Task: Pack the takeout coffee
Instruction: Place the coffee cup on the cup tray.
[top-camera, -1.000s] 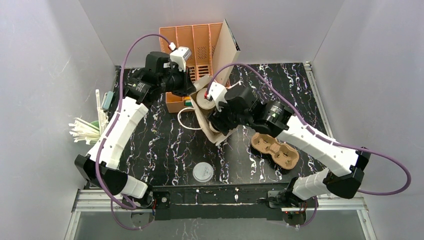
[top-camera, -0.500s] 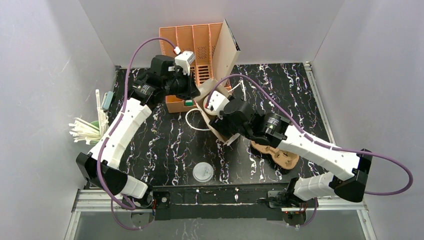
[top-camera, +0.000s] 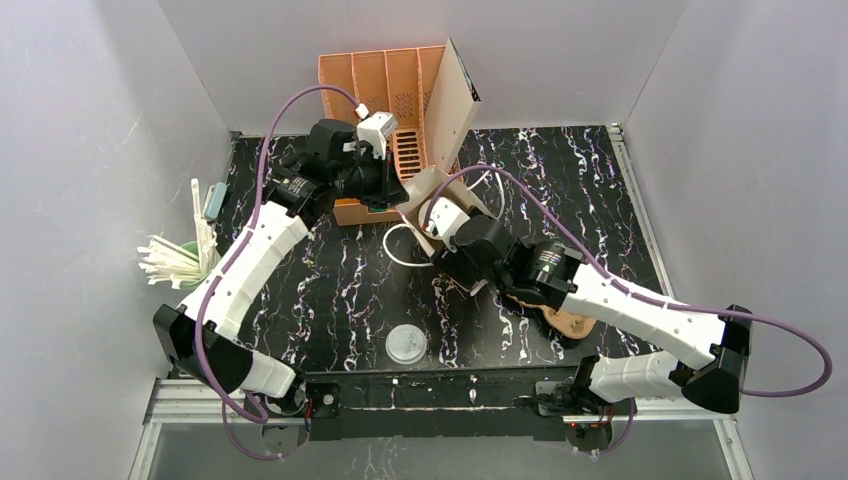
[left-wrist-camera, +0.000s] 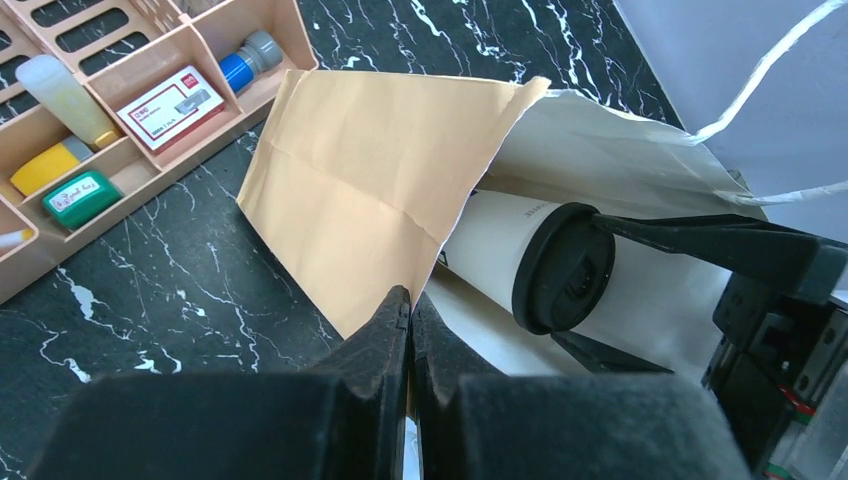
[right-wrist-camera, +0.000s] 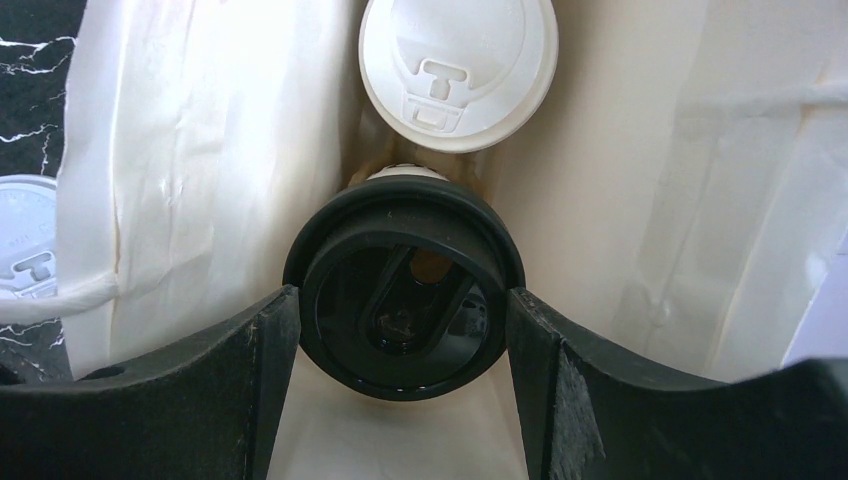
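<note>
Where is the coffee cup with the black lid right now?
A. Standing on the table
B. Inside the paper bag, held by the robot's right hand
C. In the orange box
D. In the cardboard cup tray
B: the coffee cup with its black lid is upright inside the open paper bag, and the right hand holds it at the lid, one finger on each side.
</note>
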